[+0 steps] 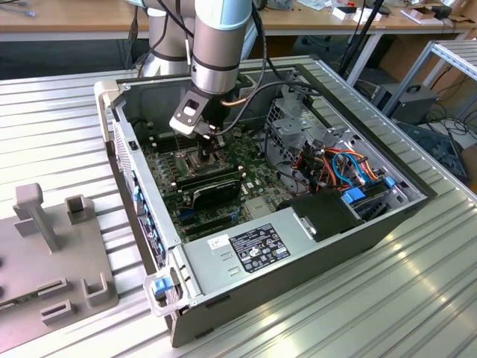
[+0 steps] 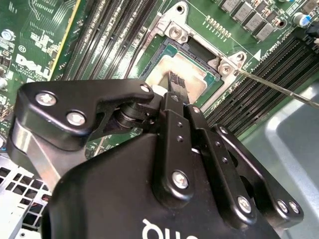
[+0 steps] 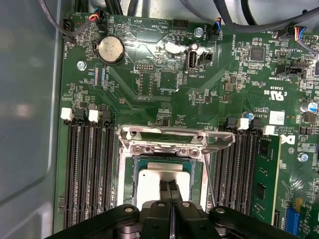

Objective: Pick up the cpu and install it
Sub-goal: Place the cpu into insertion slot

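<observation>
The cpu point(image 3: 148, 188) is a small square chip with a dull silver top. It lies flat inside the socket on the green motherboard point(image 3: 164, 74), below the raised metal socket frame point(image 3: 174, 137). My gripper point(image 3: 168, 191) is directly over the chip, with its two black fingertips pressed together at the top's middle. Nothing is held between them. In the second wrist view the shut gripper point(image 2: 175, 82) points down onto the cpu point(image 2: 195, 83). In the exterior view the gripper point(image 1: 211, 142) reaches down into the open computer case point(image 1: 223, 246).
Rows of black memory slots point(image 3: 87, 164) flank the socket on both sides. A thin metal lever point(image 2: 279, 87) sticks out beside the socket. A black oblong part point(image 1: 212, 190), a drive cage with coloured cables point(image 1: 328, 160) and a grey fixture point(image 1: 52, 253) are nearby.
</observation>
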